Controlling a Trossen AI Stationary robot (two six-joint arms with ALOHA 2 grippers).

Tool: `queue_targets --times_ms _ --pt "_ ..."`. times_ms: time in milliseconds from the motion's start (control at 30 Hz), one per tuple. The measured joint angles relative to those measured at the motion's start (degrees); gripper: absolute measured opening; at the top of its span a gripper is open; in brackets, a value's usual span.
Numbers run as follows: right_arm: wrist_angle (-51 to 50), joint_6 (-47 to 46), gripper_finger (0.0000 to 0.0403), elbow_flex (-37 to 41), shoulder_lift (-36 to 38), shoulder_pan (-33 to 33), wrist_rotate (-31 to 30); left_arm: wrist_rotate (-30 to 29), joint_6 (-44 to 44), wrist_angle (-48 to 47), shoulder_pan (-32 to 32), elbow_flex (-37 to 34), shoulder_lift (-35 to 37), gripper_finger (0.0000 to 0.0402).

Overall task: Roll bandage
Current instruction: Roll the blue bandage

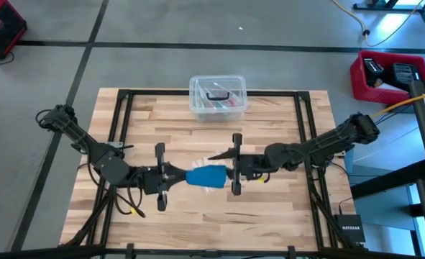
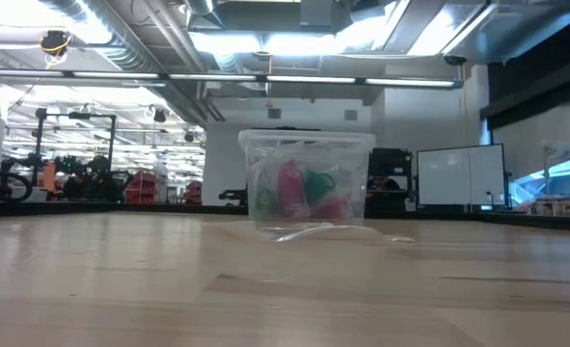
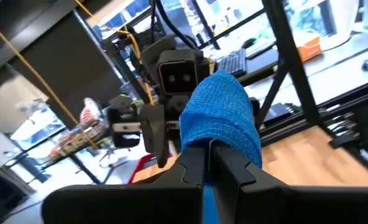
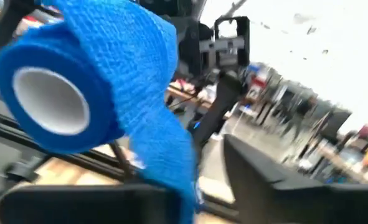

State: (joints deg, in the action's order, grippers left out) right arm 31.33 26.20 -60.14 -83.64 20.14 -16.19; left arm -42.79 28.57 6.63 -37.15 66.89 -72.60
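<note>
The bandage [image 1: 206, 176] is a bright blue roll with a white core [image 4: 51, 101], held in the air over the middle of the table between my two grippers. My left gripper [image 1: 183, 176] comes at it from the table's left and is shut on it. My right gripper [image 1: 230, 173] faces it from the table's right and is open. A loose blue tail [image 4: 171, 155] hangs off the roll and passes between the right gripper's fingers, which stand apart. I cannot tell whether a finger touches the tail. Neither gripper nor the bandage shows in the low view. My left gripper pinches the bandage between its two fingers [image 3: 233, 171] at the roll's left end, where blue fabric [image 3: 207, 186] shows in the narrow slit between them. The fingers point level, from the table's left. The roll [image 3: 221, 118] sits beyond the fingertips, lifted clear of the table.
A clear lidded plastic box [image 1: 218, 97] with red and green things inside stands at the table's far middle. A small clear plastic bag [image 2: 333, 231] lies in front of it. Black frame rails [image 1: 119, 115] run along the table's left, right and far sides.
</note>
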Motion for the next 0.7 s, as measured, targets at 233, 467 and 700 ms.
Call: queue_targets --times_ms 233,467,700 --pt "2.6 16.6 0.0019 -1.2 0.0 0.1 -3.3 18.6 -5.9 -1.3 0.1 0.0 -0.3 0.0001" --pt "1.8 28.6 0.0010 -4.7 0.0 1.4 -12.4 22.5 -13.2 -6.0 -0.2 0.0 -0.6 0.0001" --pt "-4.8 23.0 0.0008 -4.9 0.0 1.0 -14.2 22.8 -5.8 -1.0 -3.2 0.0 -0.5 0.0001"
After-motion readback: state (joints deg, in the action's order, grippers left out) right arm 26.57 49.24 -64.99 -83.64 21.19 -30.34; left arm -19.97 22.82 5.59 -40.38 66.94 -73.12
